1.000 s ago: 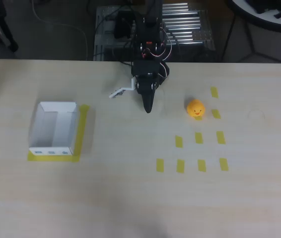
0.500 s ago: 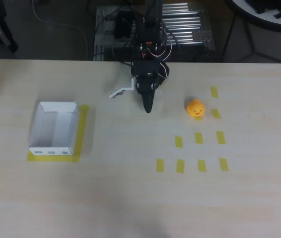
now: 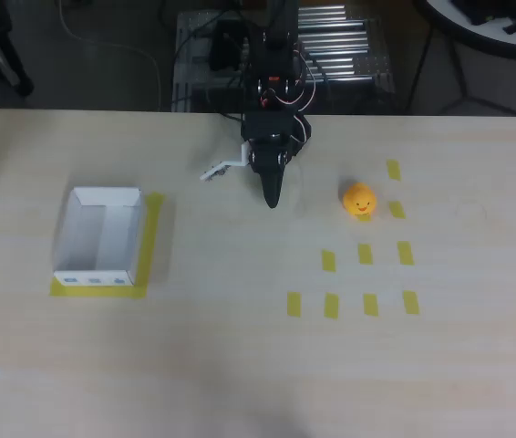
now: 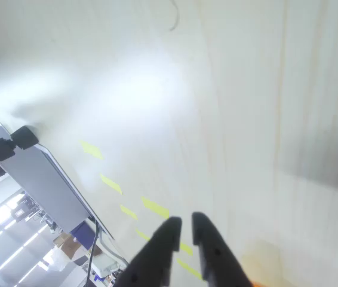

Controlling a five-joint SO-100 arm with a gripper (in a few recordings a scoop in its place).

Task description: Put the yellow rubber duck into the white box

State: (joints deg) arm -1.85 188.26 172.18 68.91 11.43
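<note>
In the overhead view the yellow rubber duck [image 3: 360,200] sits on the pale wooden table, right of centre, beside a strip of yellow tape. The white box [image 3: 99,237] stands open-topped at the left on a yellow tape outline, its blue marks on the near side. My black gripper [image 3: 272,199] points down at the table between them, about a hand's width left of the duck and far from the box. In the wrist view the gripper [image 4: 184,226] has its two dark fingertips almost touching, with nothing between them. A blurred orange patch lies at that view's bottom edge.
Several yellow tape rectangles [image 3: 366,254] lie in rows below and right of the duck. A small white part [image 3: 219,170] juts left from the arm. The arm's base [image 3: 274,55] and a metal rack sit beyond the table's far edge.
</note>
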